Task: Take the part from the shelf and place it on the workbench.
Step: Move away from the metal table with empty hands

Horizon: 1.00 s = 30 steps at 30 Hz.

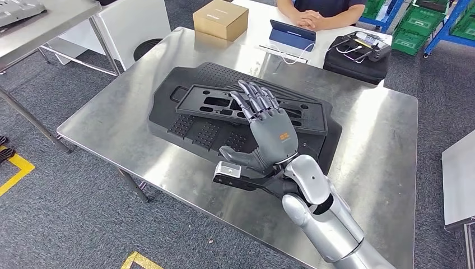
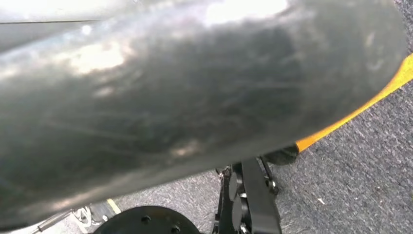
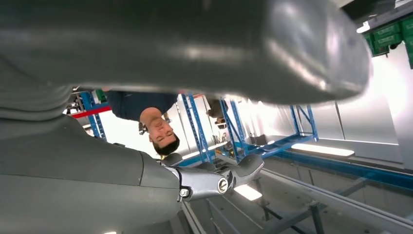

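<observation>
**Part looks down on the bench, fingers loose above it**

Right hand [image 1: 273,134] is the closest thing in the head view, coming up from below with its palm facing down. Its fingers [image 1: 255,100] are stretched out flat and apart, gripping nothing. Can't say anything about the left hand, its wrist view is just a grey blur and some floor.

What could go wrong: those fingers sit right over the part [image 1: 252,106], and I can't tell if the tips are touching it or just hovering. If they're touching, pulling the arm back could drag the part sideways. It's a flat black frame with cutouts, so a fingertip could catch in a slot and tilt it.

Where it lies: the part sits flat under the fingers, on top of a bigger black perforated tray [image 1: 185,126], which rests on the steel bench [image 1: 112,123]. So I'd call the placing about done.

Further out there's a cardboard box [image 1: 220,18], a tablet [image 1: 293,35], a black bag [image 1: 358,56], and a person [image 1: 322,11] sitting at the far side with hands folded.
</observation>
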Available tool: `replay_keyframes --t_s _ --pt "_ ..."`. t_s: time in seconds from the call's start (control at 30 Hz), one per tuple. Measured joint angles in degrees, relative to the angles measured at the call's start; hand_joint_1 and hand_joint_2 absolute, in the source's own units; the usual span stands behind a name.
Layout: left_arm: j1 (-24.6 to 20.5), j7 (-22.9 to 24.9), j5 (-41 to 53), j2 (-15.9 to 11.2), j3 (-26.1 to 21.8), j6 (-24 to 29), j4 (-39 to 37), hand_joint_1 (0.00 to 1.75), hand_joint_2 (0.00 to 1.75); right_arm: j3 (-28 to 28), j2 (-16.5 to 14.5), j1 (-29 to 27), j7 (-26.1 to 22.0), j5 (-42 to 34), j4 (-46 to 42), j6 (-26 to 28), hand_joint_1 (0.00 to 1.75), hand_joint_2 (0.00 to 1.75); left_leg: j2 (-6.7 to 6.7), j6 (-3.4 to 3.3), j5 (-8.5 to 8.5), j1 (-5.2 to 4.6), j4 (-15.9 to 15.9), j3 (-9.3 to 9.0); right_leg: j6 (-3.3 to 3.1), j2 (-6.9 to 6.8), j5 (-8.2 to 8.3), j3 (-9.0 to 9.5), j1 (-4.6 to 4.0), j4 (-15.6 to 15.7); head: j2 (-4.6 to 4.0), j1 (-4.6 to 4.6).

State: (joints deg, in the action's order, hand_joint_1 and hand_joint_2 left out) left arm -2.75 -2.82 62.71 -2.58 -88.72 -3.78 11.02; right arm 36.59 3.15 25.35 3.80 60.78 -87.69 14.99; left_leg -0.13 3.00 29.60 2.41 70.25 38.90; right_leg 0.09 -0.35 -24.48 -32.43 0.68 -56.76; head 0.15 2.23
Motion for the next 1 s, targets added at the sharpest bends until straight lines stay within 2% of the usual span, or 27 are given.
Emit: replay_keyframes --t_s 0.03,0.07,0.1,0.13,0.23,0.27,0.33,0.4,0.43,0.47,0.5,0.57,0.6,0.63,0.7,0.73,0.77,0.8,0.83,0.9,0.93,0.97,1.0 --pt "-0.05 0.0 0.03 -0.01 0.0 -0.01 -0.02 0.0 0.0 0.04 0.02 0.0 -0.05 0.03 -0.01 0.01 0.0 0.0 -0.06 0.52 -1.05 0.38 -3.53 -2.15 0.27 0.02 -0.13 -0.46 0.14 -0.68 0.0 -0.03" --pt "-0.14 0.01 0.05 0.04 0.0 -0.05 -0.04 0.0 0.0 0.06 0.05 0.06 -0.1 0.09 -0.01 0.01 0.0 0.0 -0.31 0.68 -1.83 0.59 -6.45 -3.72 0.61 0.07 -0.33 -1.12 0.1 -1.61 0.0 -0.17" --pt "-0.25 0.01 0.09 0.07 0.0 -0.1 -0.04 0.0 0.0 0.06 0.08 0.08 -0.19 0.16 -0.03 0.01 0.0 0.0 -0.56 0.53 -2.13 0.67 -8.08 -4.39 1.04 0.13 -0.43 -1.78 -0.01 -2.33 0.0 -0.24" --pt "-0.34 0.02 0.11 0.09 0.0 -0.15 -0.05 0.0 0.0 0.07 0.14 0.07 -0.29 0.25 -0.05 0.01 0.0 0.0 -0.83 0.13 -2.04 0.52 -8.49 -4.27 1.48 0.19 -0.39 -2.35 -0.13 -2.75 0.0 -0.29" --pt "-0.43 0.02 0.19 -0.04 0.0 -0.24 -0.02 0.0 0.0 0.07 0.45 -0.03 -0.52 0.4 -0.08 0.01 0.0 0.0 -0.93 -1.83 -2.99 0.07 -8.38 -3.09 2.51 0.32 -0.15 -3.39 0.17 -3.2 0.0 -0.2" --pt "-0.45 0.02 0.21 -0.09 0.0 -0.27 -0.01 0.0 0.0 0.06 0.58 -0.03 -0.55 0.49 -0.07 0.0 0.0 0.0 -0.88 -2.42 -3.38 0.07 -8.5 -2.75 2.53 0.35 -0.95 -4.07 0.27 -4.32 0.0 -0.12" --pt "-0.48 0.02 0.27 -0.19 0.0 -0.31 0.0 0.0 0.0 0.06 0.88 0.0 -0.61 0.99 -0.07 -0.01 0.0 0.0 -0.8 -3.3 -4.17 -0.01 -8.65 -1.9 2.04 0.37 -4.48 -6.52 0.26 -9.9 0.0 0.27" --pt "-0.46 0.02 0.36 -0.26 0.0 -0.33 0.0 0.0 0.0 0.09 1.1 -0.1 -0.66 1.67 -0.01 -0.02 0.0 0.0 -0.75 -3.63 -4.92 -0.26 -8.68 -0.82 1.6 0.37 -8.12 -8.85 0.16 -16.87 0.0 0.58" --pt "-0.46 0.02 0.43 -0.27 0.0 -0.34 0.0 0.0 0.0 0.1 1.2 -0.2 -0.69 1.92 0.05 -0.02 0.0 0.0 -0.75 -3.67 -5.3 -0.39 -8.68 -0.31 1.59 0.37 -8.96 -9.07 0.1 -18.5 0.0 0.62" --pt "-0.46 0.02 0.51 -0.28 0.0 -0.34 0.0 0.0 0.0 0.1 1.27 -0.27 -0.72 2.15 0.11 -0.02 0.0 0.44 -0.81 -3.67 -5.68 -0.5 -8.68 0.15 1.67 0.38 -8.97 -8.12 -0.01 -17.92 0.0 0.64" --pt "-0.46 0.02 0.59 -0.28 0.0 -0.34 0.0 0.0 0.0 0.09 1.31 -0.28 -0.74 2.36 0.15 -0.02 0.0 0.87 -0.99 -3.61 -6.04 -0.59 -8.68 0.49 1.76 0.46 -8.23 -5.97 -0.22 -15.06 0.0 0.66" --pt "-0.53 0.03 0.72 -0.13 0.0 -0.35 -0.03 0.0 0.0 0.08 1.33 -0.1 -0.77 2.69 0.17 -0.02 0.0 1.75 -1.48 -3.31 -6.77 -0.55 -8.77 0.93 1.44 1.61 -6.29 -0.47 -0.84 -6.8 0.0 0.62" --pt "-0.61 0.03 0.74 -0.02 0.0 -0.35 -0.05 0.0 0.0 0.08 1.34 0.04 -0.78 2.81 0.18 -0.02 0.0 1.75 -1.69 -3.02 -7.15 -0.46 -8.89 1.05 1.1 2.2 -5.57 1.27 -1.18 -3.84 0.0 0.65" --pt "-0.68 0.03 0.74 0.07 0.0 -0.36 -0.05 0.0 0.0 0.08 1.37 0.16 -0.78 2.92 0.21 -0.02 0.0 1.75 -1.87 -2.67 -7.59 -0.32 -9.13 1.13 0.71 2.63 -5.18 2.04 -1.48 -2.29 0.0 0.74" --pt "-0.7 0.03 0.74 0.09 0.0 -0.34 -0.04 0.0 0.0 0.08 1.42 0.28 -0.79 3.11 0.27 -0.01 0.0 1.75 -2.4 -1.82 -8.72 -0.2 -10.08 1.16 -0.03 2.19 -4.42 1.82 -1.84 -1.56 0.0 1.09" --pt "-0.64 0.03 0.73 0.07 0.0 -0.34 -0.03 0.0 0.0 0.08 1.4 0.29 -0.79 3.16 0.31 -0.01 0.0 1.75 -2.47 -1.54 -9.1 -0.22 -10.44 1.28 -0.29 1.68 -3.76 1.94 -1.63 -1.0 0.0 1.14" --pt "-0.58 0.04 0.73 0.07 0.0 -0.33 -0.04 0.0 0.0 0.09 1.36 0.3 -0.79 3.2 0.33 -0.01 0.0 1.75 -2.2 -1.35 -8.68 -0.35 -10.21 1.54 -0.59 1.18 -2.99 2.04 -1.4 -0.34 0.0 1.1" --pt "-0.53 0.05 0.71 0.05 0.0 -0.32 -0.03 0.0 0.0 0.09 1.31 0.3 -0.79 3.22 0.36 0.0 0.0 1.75 -1.79 -1.2 -7.35 -0.49 -8.84 2.15 -0.81 0.63 -2.22 2.06 -1.16 0.27 0.0 1.02" --pt "-0.5 0.05 0.68 0.03 0.0 -0.3 -0.03 0.0 0.0 0.1 1.27 0.27 -0.79 3.25 0.4 -0.01 0.0 1.75 -1.19 -1.12 -5.23 -0.57 -6.22 3.08 -0.89 0.07 -1.65 2.01 -0.94 0.6 0.0 0.9" --pt "-0.48 0.06 0.51 -0.04 -0.01 -0.2 -0.02 0.0 0.0 0.11 1.25 0.06 -0.79 3.29 0.5 -0.01 0.0 1.75 -0.69 -0.66 -0.81 -0.61 0.91 5.1 -0.95 -1.1 -1.1 1.27 -1.0 0.48 0.0 0.83" --pt "-0.47 0.06 0.42 -0.06 -0.01 -0.13 -0.02 0.0 0.0 0.11 1.25 -0.06 -0.8 3.33 0.53 -0.02 0.0 1.75 -0.57 -0.42 0.28 -0.55 3.3 5.47 -0.84 -1.68 -0.96 0.93 -0.98 0.32 0.0 0.79" --pt "-0.45 0.07 0.31 -0.08 -0.02 -0.05 -0.02 0.0 0.0 0.12 1.25 -0.17 -0.82 3.37 0.55 -0.02 0.0 1.75 -0.34 -0.16 0.41 -0.44 3.71 4.77 -0.74 -2.33 -0.86 0.59 -0.89 0.1 0.0 0.76" --pt "-0.44 0.07 0.23 -0.1 -0.03 0.02 -0.02 0.0 0.0 0.13 1.25 -0.22 -0.84 3.42 0.55 -0.03 0.0 1.75 0.06 0.11 -0.4 -0.27 1.81 2.97 -0.63 -2.93 -0.81 0.29 -0.74 -0.21 0.0 0.74"
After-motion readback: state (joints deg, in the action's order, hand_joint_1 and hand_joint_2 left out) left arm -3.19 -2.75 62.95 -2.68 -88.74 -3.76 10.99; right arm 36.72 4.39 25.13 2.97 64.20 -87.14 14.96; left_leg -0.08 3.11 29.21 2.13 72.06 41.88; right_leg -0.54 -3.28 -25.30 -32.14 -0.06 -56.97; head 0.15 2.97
